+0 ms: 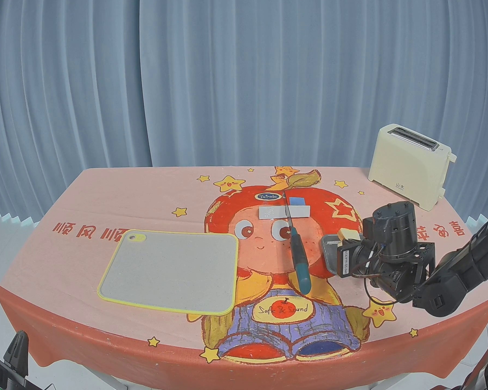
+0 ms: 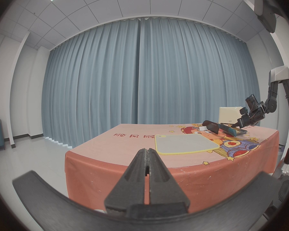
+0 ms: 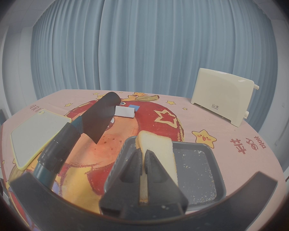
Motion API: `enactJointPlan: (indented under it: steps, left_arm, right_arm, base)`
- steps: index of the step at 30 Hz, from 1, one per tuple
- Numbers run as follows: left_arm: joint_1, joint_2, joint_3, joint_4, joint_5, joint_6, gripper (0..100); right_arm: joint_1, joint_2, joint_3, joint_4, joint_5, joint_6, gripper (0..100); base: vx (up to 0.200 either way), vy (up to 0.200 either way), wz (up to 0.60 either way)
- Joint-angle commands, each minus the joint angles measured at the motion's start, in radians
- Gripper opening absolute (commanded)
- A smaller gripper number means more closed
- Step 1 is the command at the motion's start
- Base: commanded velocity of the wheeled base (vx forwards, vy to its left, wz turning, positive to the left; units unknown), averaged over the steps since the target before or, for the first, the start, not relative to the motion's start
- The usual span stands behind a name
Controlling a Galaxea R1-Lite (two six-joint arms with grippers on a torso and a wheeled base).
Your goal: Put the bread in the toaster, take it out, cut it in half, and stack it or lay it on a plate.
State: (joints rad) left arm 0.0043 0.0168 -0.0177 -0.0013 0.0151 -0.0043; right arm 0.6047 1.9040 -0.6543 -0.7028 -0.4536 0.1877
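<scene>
A slice of bread (image 3: 162,146) stands upright in my right gripper (image 3: 144,155), which is shut on it just above a dark grey tray (image 3: 199,170). From the head view the bread (image 1: 351,235) and right gripper (image 1: 346,240) hang over the tray (image 1: 326,245) at the table's right. The cream toaster (image 1: 412,163) stands at the back right, apart from the gripper, its slots empty. A teal-handled knife (image 1: 301,261) lies mid-table with its blade on a small white rest (image 1: 283,211). My left gripper (image 2: 147,169) is shut on nothing, off the table's left end.
A grey cutting board (image 1: 171,269) with a yellow rim lies on the left half of the table. The knife (image 3: 86,122) sits close beside the tray. A pink printed cloth (image 1: 119,201) covers the table. Curtains hang behind.
</scene>
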Motion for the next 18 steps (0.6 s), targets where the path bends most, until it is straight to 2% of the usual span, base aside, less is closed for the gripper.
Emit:
enactJointPlan:
  steps: [1, 18]
  left_arm:
    - [0.000, 0.002, 0.018, 0.000, 0.000, 0.000, 0]
    - [0.000, 0.002, 0.018, 0.000, 0.000, 0.000, 0]
  right_arm:
    - [-0.003, 0.006, 0.001, -0.001, -0.004, -0.001, 0]
    - [0.001, 0.015, 0.002, -0.001, -0.028, -0.001, 0]
  base:
    - [0.000, 0.000, 0.00]
    - [0.000, 0.000, 0.00]
